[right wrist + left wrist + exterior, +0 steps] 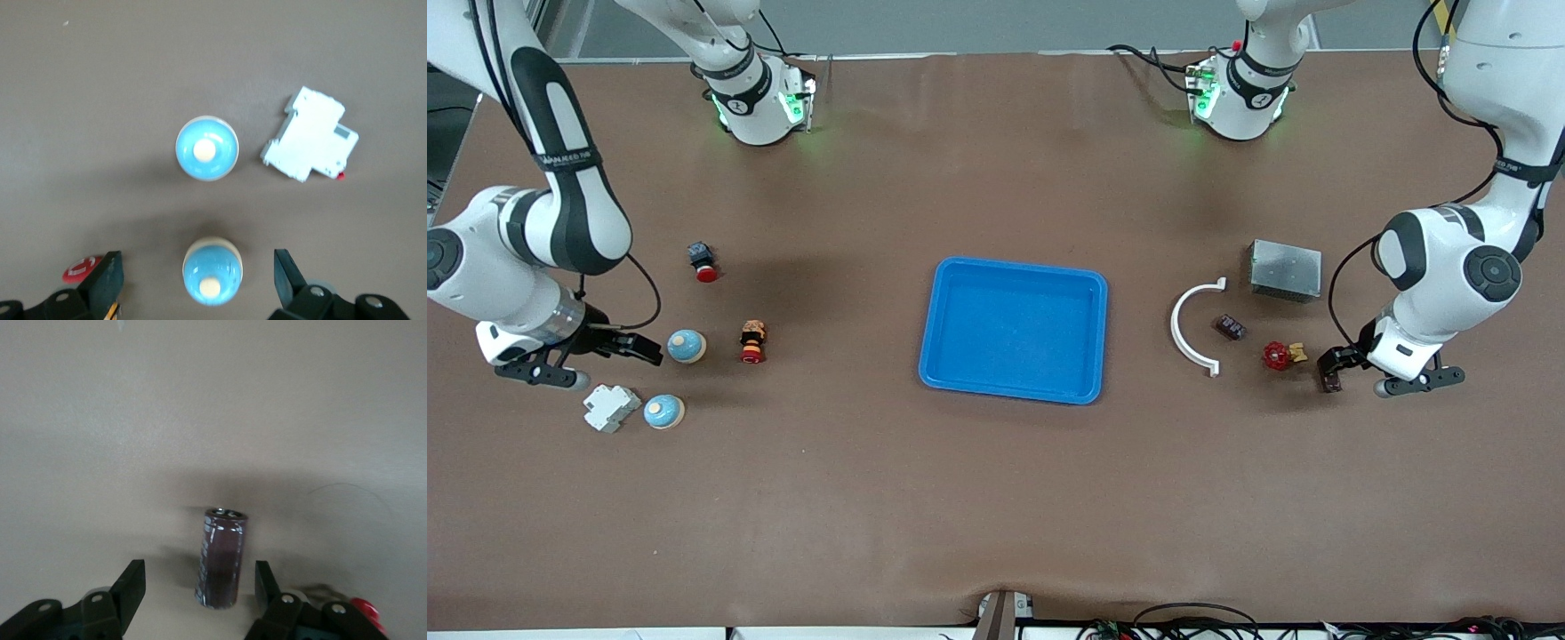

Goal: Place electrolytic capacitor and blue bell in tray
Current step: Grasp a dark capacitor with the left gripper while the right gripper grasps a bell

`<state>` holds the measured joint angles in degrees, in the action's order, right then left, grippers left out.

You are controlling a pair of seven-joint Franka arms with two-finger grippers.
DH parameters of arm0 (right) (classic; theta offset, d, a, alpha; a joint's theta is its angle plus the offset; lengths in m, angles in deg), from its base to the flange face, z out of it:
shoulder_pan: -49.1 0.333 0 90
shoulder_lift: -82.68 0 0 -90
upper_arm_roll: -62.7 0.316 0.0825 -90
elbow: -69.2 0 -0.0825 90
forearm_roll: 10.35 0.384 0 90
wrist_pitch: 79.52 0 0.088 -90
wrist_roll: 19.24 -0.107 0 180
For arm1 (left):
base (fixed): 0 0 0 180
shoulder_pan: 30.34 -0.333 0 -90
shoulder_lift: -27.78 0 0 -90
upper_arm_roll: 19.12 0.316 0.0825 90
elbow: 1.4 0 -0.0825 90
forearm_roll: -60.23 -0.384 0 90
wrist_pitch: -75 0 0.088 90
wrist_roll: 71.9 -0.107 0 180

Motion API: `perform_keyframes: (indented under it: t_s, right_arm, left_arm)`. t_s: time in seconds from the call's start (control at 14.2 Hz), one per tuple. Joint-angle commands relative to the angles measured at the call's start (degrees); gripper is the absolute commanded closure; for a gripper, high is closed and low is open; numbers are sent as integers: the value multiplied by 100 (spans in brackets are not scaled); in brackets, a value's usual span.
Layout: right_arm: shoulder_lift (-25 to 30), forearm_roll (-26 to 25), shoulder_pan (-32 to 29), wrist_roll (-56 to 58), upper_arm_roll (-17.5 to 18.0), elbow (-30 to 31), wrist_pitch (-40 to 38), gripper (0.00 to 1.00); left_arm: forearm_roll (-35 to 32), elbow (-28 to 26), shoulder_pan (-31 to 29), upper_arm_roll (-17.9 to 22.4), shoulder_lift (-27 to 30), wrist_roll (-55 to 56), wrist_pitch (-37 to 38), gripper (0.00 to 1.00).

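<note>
At the right arm's end of the table, right gripper (630,348) hovers with jaws spread wide, empty, above one blue bell (212,271); second bell (206,148) lies next to a white circuit breaker (311,143), apart from both. Bright blue tray (935,348) sits mid-table, empty. Toward the left arm's end, left gripper (198,587) brackets the electrolytic capacitor (222,558) lying on its side, jaws part-closed, pads not yet touching. Suggest closing evenly on the can's mid-length so it doesn't roll, then lifting straight up, clear of the red valve handle (1277,356).
</note>
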<state>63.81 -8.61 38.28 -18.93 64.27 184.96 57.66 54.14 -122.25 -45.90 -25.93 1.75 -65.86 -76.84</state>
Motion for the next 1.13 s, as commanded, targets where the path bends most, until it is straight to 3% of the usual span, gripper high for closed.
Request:
perform_keyframes:
  t_s: [0.0, 0.28, 0.35, 0.56, 0.78, 1.06]
  right_arm:
    - [-617, -16, -96, 47, 62, -615, -51, 0]
    - [-1171, -33, -96, 47, 62, -906, 318, 0]
    - [-1303, -24, -104, 39, 62, -985, 371, 0]
    - [-1576, -33, -96, 3, 54, -1135, 590, 0]
    - [-1743, -33, -96, 3, 53, -1275, 617, 0]
    - [-1770, -33, -87, -5, 53, -1284, 635, 0]
  left_arm:
    - [-129, 52, -17, -40, -121, 81, -101, 49]
    - [-129, 70, -17, -49, -201, 81, -109, 49]
    - [-129, 104, -26, -49, -244, 81, -109, 55]
    - [-129, 140, -17, -49, -245, 20, -109, 98]
    - [-138, 219, -175, -75, -61, -156, 30, 100]
    - [-138, 368, -70, -206, 676, -121, 1231, 100]
